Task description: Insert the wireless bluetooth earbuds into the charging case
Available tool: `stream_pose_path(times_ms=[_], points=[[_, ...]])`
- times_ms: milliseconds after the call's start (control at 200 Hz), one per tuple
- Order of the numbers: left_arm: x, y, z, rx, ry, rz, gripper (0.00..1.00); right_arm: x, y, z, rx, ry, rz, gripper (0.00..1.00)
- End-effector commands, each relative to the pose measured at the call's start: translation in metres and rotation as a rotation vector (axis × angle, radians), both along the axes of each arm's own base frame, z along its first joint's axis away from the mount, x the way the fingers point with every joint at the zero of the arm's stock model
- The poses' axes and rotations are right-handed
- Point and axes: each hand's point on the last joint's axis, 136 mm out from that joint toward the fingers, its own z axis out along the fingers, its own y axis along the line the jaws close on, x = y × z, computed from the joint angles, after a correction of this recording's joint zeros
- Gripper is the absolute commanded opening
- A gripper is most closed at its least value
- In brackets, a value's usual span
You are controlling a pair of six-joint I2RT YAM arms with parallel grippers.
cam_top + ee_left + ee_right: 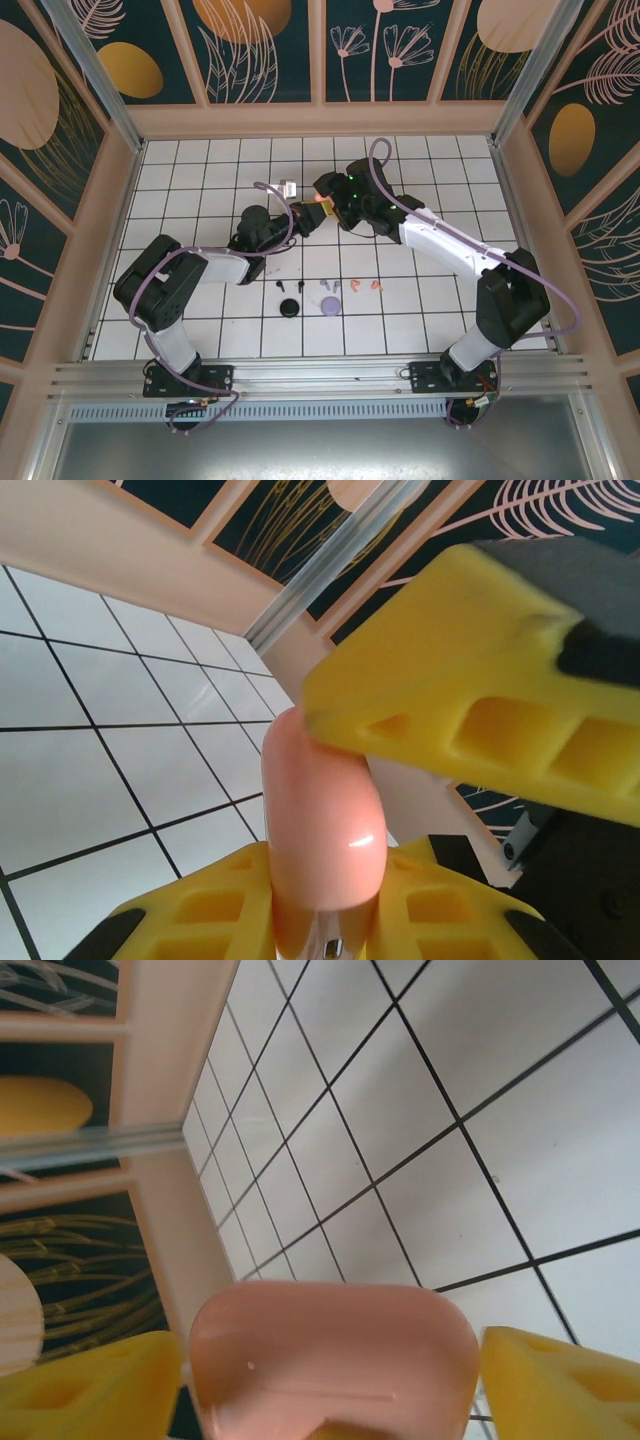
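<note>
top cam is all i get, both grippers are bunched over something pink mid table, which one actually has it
Observer: The left gripper does. On its wrist camera both fingers press against the salmon-pink charging case.
Operator: and the right one
Observer: The right gripper is open. Its fingers flank the case with a sliver of gap on each side.
Operator: lid up or down
Observer: Down, it seems. The right wrist view shows a smooth closed shell with just a faint seam.
</note>
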Motion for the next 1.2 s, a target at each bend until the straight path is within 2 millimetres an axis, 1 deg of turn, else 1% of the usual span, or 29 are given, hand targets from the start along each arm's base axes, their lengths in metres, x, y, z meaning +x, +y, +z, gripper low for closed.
stream_pose_path(times_ms=[0,65,145,220,275,285,295,345,380,385,405,475,540,621,731,821,911,916,931,1191], points=[[0.003,-0.001,0.024,-0.038,-0.034,-0.006,0.0,0.004,-0.007,0.04,0.035,-0.096,-0.003,0.87],[0.001,-0.001,0.022,-0.03,-0.027,-0.011,0.0,0.007,-0.018,0.047,0.017,-0.122,-0.017,0.89],[0.0,-0.002,0.022,-0.015,-0.024,-0.028,0.0,0.008,-0.035,0.053,-0.009,-0.162,-0.02,0.89],[-0.001,-0.001,0.022,-0.005,-0.023,-0.053,0.0,0.006,-0.051,0.055,-0.05,-0.213,-0.008,0.89],[-0.001,0.001,0.022,0.002,-0.019,-0.079,0.0,0.0,-0.056,0.055,-0.087,-0.264,0.032,0.89],[-0.001,0.002,0.023,0.002,-0.02,-0.084,0.0,0.004,-0.064,0.055,-0.094,-0.272,0.018,0.89],[-0.001,0.003,0.022,0.003,-0.018,-0.088,0.0,0.005,-0.068,0.055,-0.102,-0.285,0.02,0.89],[-0.001,0.005,0.023,0.005,-0.013,-0.12,0.0,0.003,-0.079,0.059,-0.128,-0.35,0.047,0.89],[0.0,0.008,0.022,0.01,-0.009,-0.144,0.0,0.002,-0.087,0.058,-0.153,-0.386,0.064,0.89],[-0.002,0.009,0.029,0.005,-0.021,-0.148,0.0,0.002,-0.087,0.058,-0.157,-0.393,0.069,0.89],[-0.004,0.011,0.036,0.001,-0.033,-0.163,0.0,0.001,-0.092,0.058,-0.174,-0.418,0.079,0.89],[-0.006,0.015,0.041,0.012,-0.037,-0.215,0.0,-0.004,-0.099,0.065,-0.216,-0.536,0.14,0.88],[-0.011,0.016,0.044,0.035,-0.037,-0.272,0.0,-0.013,-0.097,0.071,-0.259,-0.65,0.22,0.88],[-0.019,0.012,0.047,0.073,-0.044,-0.34,0.0,-0.02,-0.092,0.07,-0.286,-0.729,0.31,0.88],[-0.027,0.007,0.054,0.094,-0.049,-0.422,0.0,-0.03,-0.074,0.068,-0.261,-0.799,0.46,0.88],[-0.032,0.005,0.057,0.099,-0.05,-0.469,0.0,-0.032,-0.062,0.063,-0.238,-0.81,0.548,0.87],[-0.036,0.004,0.048,0.115,-0.023,-0.498,0.0,-0.034,-0.052,0.062,-0.21,-0.817,0.605,0.85],[-0.035,0.003,0.054,0.113,-0.037,-0.498,0.0,-0.034,-0.052,0.062,-0.208,-0.819,0.607,0.85],[-0.033,0.003,0.058,0.112,-0.047,-0.498,0.0,-0.034,-0.05,0.063,-0.205,-0.821,0.613,0.85],[-0.034,0.001,0.058,0.109,-0.042,-0.519,0.0,-0.033,-0.035,0.059,-0.189,-0.814,0.658,0.82]])
